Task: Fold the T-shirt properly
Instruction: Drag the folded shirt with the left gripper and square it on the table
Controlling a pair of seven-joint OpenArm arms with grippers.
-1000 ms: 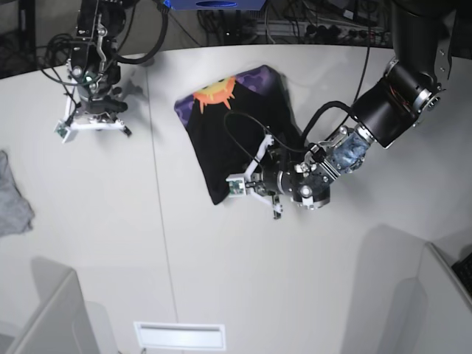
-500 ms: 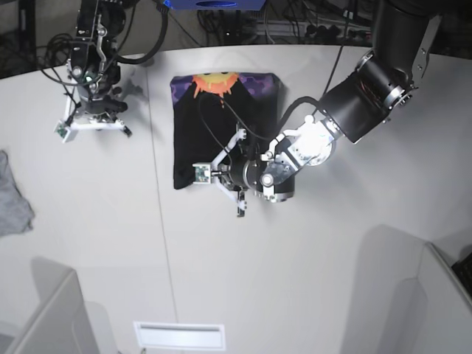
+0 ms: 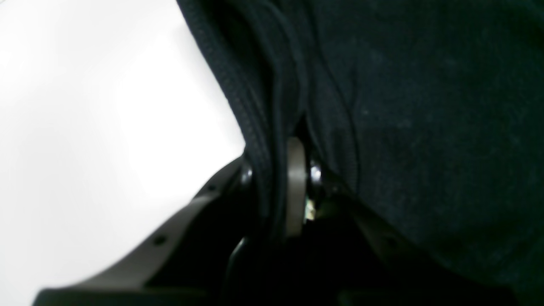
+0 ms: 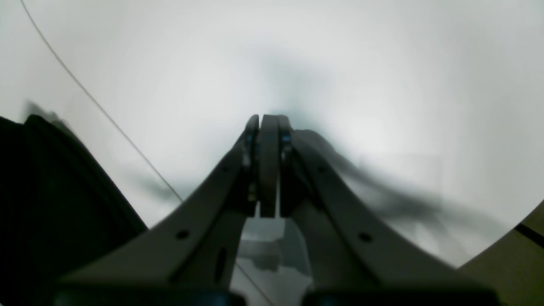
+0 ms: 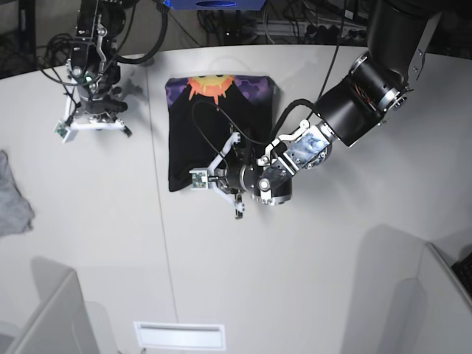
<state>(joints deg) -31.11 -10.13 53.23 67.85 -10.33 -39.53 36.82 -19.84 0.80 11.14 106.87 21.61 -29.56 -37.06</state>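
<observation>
Left gripper point(image 5: 223, 168) — jaws pinching the T-shirt point(image 5: 214, 122) hem — had dragged it square, so folded and nearly done; right gripper point(image 4: 267, 127) sat pressed together, idle.

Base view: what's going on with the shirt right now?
The left gripper is shut on the near edge of the black T-shirt, which lies folded into a compact rectangle on the table, sun print at the far end. The left wrist view shows bunched cloth pinched between its fingers. The right gripper is shut and empty, parked off to the side. A small grey cloth sits at the table edge.
</observation>
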